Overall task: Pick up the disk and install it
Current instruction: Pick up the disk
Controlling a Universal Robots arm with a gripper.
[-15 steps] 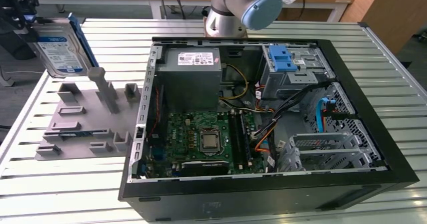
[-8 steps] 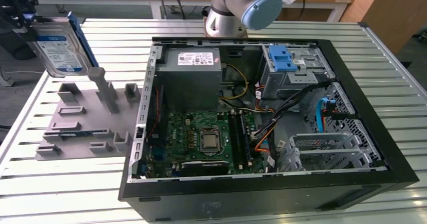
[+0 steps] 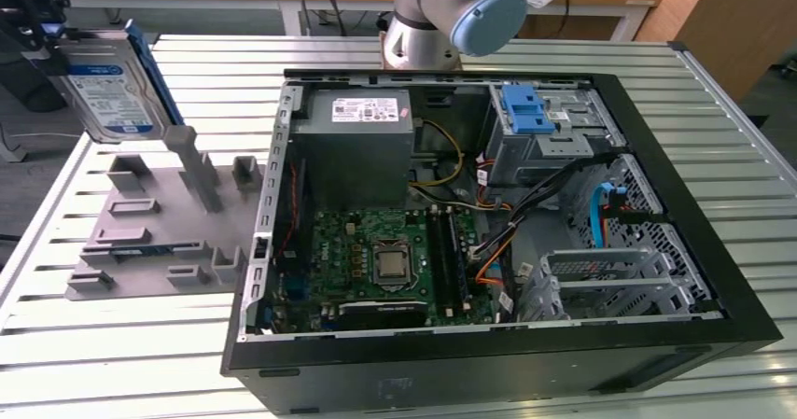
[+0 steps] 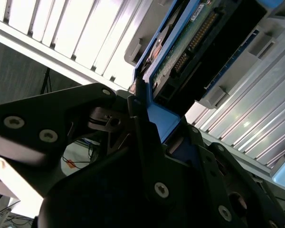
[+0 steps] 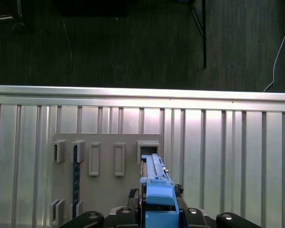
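Disk [image 3: 110, 88]: upright, above grey holder [image 3: 149, 242] on worktop [image 3: 100, 354], beside open computer case [image 3: 498, 368]
Claw [image 4: 156, 118]: clamped on disk's blue frame

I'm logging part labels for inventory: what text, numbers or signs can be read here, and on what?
No text can be read.
White-and-blue label on the disk: print too small to read.
White sticker on the grey power-supply box: too small to read.
Green circuit board: markings too small to read.
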